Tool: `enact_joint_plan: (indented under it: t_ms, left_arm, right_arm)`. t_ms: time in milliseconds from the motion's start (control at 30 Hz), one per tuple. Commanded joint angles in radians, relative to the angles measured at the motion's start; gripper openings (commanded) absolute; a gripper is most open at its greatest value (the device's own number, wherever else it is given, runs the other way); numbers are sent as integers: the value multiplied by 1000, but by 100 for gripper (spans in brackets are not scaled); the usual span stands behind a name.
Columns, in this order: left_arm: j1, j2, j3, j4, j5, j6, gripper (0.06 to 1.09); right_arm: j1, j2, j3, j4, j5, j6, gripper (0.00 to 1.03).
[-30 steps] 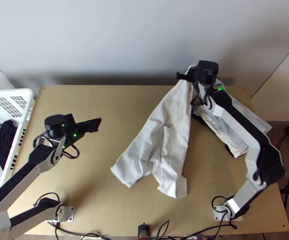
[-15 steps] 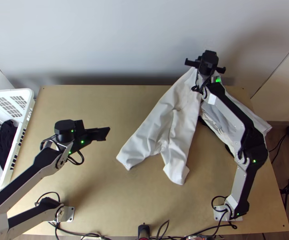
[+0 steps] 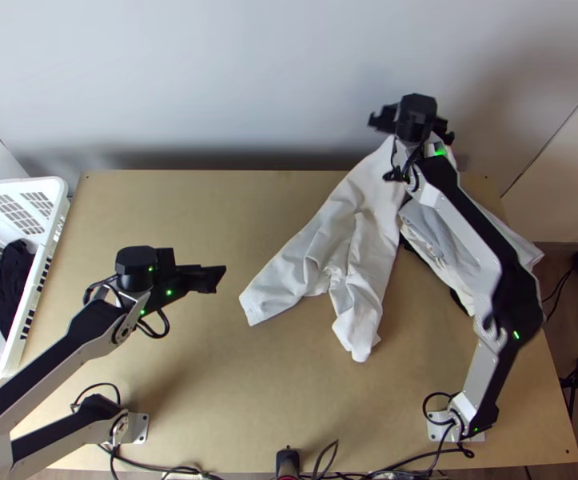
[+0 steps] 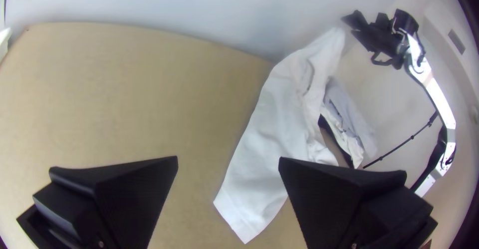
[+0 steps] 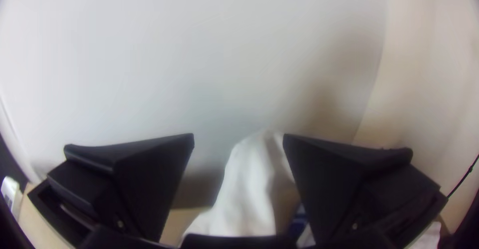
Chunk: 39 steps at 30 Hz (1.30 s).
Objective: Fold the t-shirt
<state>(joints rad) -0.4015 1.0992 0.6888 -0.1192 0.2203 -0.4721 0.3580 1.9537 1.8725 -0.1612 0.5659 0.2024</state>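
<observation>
Right gripper (image 3: 412, 118) with fingers apart, near the white t-shirt's (image 3: 368, 196) far end.

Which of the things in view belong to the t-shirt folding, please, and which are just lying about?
Part of the job:
- white cloth, apparently the t-shirt, loosely spread and creased
- left tool, open over the table
- right tool, open by the cloth's far end

Lying about, it seems:
- pile of pale cloths on the right
- white basket
- black cloth inside it

The t-shirt (image 3: 364, 232) is white, the table (image 3: 209, 400) tan, the gridded basket (image 3: 17, 183) white, the cloth (image 3: 7, 280) inside black.
</observation>
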Motion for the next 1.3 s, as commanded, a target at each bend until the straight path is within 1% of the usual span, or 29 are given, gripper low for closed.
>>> enact_joint_plan:
  t_ms: [0, 33, 67, 100, 133, 167, 233, 333, 400, 433, 533, 633, 700, 867, 1000, 1200, 1267]
  left_arm:
    - [-5, -39, -31, -56, 4, 43, 104]
    - [-5, -42, -35, -56, 4, 46, 104]
    - [-5, -42, -37, -56, 5, 46, 104]
    - [-5, -41, -37, -56, 10, 46, 104]
    - [-7, -39, -37, -53, 14, 46, 104]
    - [-13, -35, -35, -46, 16, 44, 104]
    - [-28, -29, -25, -39, 14, 41, 104]
    - [-34, -25, -8, -37, 14, 39, 104]
    - [-34, -30, -2, -46, 14, 39, 104]
    - [-34, -33, 0, -53, 14, 39, 104]
    - [-30, -44, -6, -63, 14, 43, 104]
    - [-30, -48, -12, -63, 14, 46, 104]
    - [-26, -48, -12, -60, 13, 46, 104]
    - [-20, -52, -12, -57, 14, 46, 104]
    - [-20, -55, -11, -56, 14, 46, 104]
    - [-20, -50, -8, -53, 13, 47, 104]
    - [-19, -47, -8, -50, 13, 47, 104]
  right_arm:
    - [183, -219, -19, -710, -215, 250, 98]
    - [206, -236, -22, -799, -264, 287, 98]
    - [236, -248, -36, -873, -291, 325, 98]
    - [257, -266, -61, -925, -345, 351, 98]
    - [265, -288, -105, -931, -385, 368, 98]
    - [285, -312, -157, -931, -393, 382, 98]
    - [311, -331, -233, -931, -393, 382, 98]
    - [303, -331, -305, -933, -396, 374, 98]
    - [299, -331, -342, -948, -439, 359, 98]
    - [299, -332, -354, -959, -445, 353, 98]
    - [279, -326, -395, -959, -443, 325, 98]
    - [253, -315, -455, -899, -429, 259, 98]
    - [239, -314, -509, -844, -413, 233, 98]
    - [262, -319, -624, -729, -409, 181, 98]
    - [271, -323, -645, -636, -409, 143, 92]
    - [276, -317, -684, -520, -408, 88, 92]
    - [274, -303, -690, -503, -409, 78, 92]
